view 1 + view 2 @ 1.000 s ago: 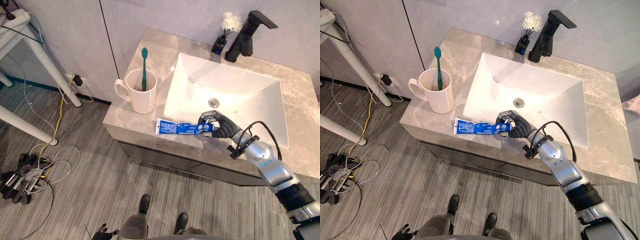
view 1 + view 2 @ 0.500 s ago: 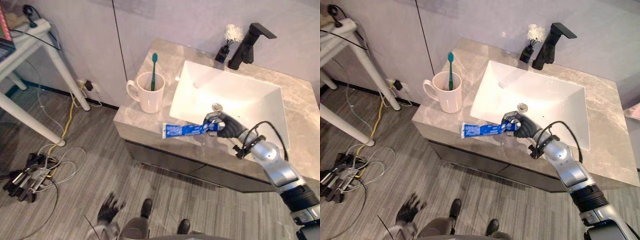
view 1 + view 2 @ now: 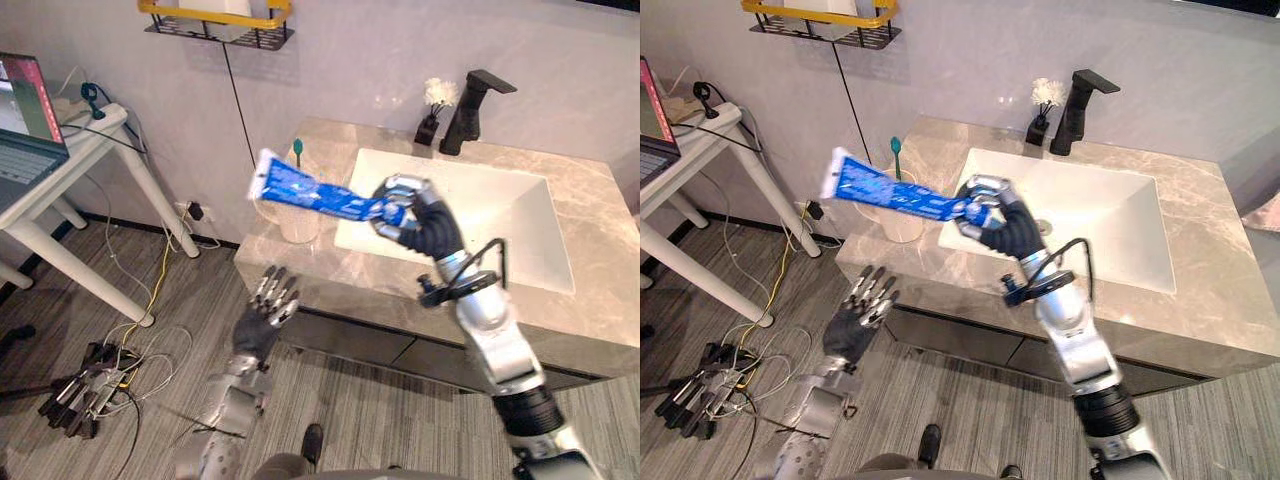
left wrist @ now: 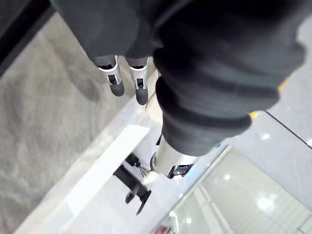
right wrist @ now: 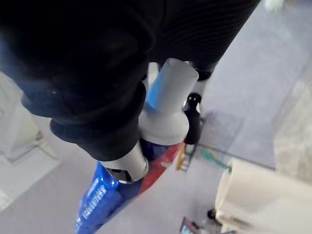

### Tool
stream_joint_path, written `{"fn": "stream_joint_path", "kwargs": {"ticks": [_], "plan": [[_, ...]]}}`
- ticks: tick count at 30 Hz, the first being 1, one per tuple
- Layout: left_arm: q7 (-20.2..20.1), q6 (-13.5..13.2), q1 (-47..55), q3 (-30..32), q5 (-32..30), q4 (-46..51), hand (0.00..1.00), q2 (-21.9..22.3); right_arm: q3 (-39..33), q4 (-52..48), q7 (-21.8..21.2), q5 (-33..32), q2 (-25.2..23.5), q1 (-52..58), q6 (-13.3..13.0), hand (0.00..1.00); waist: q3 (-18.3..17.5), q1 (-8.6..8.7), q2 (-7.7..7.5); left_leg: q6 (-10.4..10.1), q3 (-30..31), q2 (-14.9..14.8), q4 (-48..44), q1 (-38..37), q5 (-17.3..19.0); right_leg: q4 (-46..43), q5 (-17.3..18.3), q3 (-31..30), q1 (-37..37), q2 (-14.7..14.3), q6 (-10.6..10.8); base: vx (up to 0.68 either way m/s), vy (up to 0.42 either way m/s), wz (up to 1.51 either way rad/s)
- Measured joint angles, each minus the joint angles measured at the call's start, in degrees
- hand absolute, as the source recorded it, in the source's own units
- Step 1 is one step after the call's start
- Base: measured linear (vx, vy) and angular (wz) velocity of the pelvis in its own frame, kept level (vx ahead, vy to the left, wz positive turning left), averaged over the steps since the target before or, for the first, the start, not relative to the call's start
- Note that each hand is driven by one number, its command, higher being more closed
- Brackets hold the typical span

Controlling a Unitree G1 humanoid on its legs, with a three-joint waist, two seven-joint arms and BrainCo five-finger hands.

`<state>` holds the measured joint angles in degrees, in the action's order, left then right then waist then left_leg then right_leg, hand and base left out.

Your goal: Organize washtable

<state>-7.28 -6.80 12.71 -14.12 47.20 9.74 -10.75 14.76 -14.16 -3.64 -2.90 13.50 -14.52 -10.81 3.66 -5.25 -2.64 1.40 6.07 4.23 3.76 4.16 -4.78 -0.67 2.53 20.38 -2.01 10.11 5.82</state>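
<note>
A grey marble counter (image 3: 592, 195) carries a white rectangular sink basin (image 3: 500, 215). Over the basin's left front corner, the right robot hand (image 3: 425, 220) has its fingers curled round the cap end of a long blue toothpaste tube (image 3: 320, 195), which is held in the air and slants up to the left of the basin. The left robot hand (image 3: 262, 315) hangs below the counter edge, left of the basin, fingers straight and spread, holding nothing. A cream ceramic mug (image 3: 902, 226) stands left of the basin, holding a green toothbrush (image 3: 895, 150); a black faucet (image 3: 470, 95) rises behind the basin
</note>
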Motion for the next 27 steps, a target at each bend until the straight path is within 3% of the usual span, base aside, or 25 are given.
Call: {"fn": "stream_joint_path", "kwargs": {"ticks": [4, 10, 18, 27], "plan": [[1.26, 0.04, -1.59, -2.81, 0.04, 1.44, 0.0, 0.96, 4.92, 0.01, 0.05, 0.29, -5.59, 5.79, 0.18, 1.0, -0.29, 0.8, -0.18, 0.0, -0.09, 0.07, -0.03, -0.03, 0.0, 0.01, 0.0, -0.08, 0.0, 0.08, 0.0, 0.0, 0.0, 0.0], [2.77, 0.03, -2.04, -4.49, 0.06, 1.65, 0.0, 1.83, 8.68, 1.47, -0.02, 0.38, -6.98, 12.96, 1.15, 1.0, -1.68, 1.71, -0.18, -0.02, -0.72, 0.02, -0.1, -0.49, 0.02, 0.12, 0.0, -0.55, -0.29, 0.1, 0.0, 0.01, 0.004, -0.05], [3.68, 0.23, -0.35, -4.42, 0.04, 5.84, 0.0, 2.06, 7.95, 2.11, 0.14, 3.04, -6.99, 14.1, 1.28, 1.0, -3.18, 2.94, 0.38, -0.25, -0.85, -0.04, 0.33, -0.84, 0.17, 0.59, 0.21, -0.55, -0.6, 0.05, -0.32, 0.0, 0.0, 0.0], [2.21, 0.23, 0.42, -3.99, 2.05, 13.18, 0.0, 2.08, 0.71, 2.04, 3.94, 5.91, -7.12, 14.37, 1.31, 1.0, -3.53, 2.89, 0.44, -0.02, -0.88, -0.03, 0.31, -0.94, 0.01, 0.75, -0.02, -0.54, -0.85, 0.0, 0.05, 0.0, 0.0, 0.0]]}}
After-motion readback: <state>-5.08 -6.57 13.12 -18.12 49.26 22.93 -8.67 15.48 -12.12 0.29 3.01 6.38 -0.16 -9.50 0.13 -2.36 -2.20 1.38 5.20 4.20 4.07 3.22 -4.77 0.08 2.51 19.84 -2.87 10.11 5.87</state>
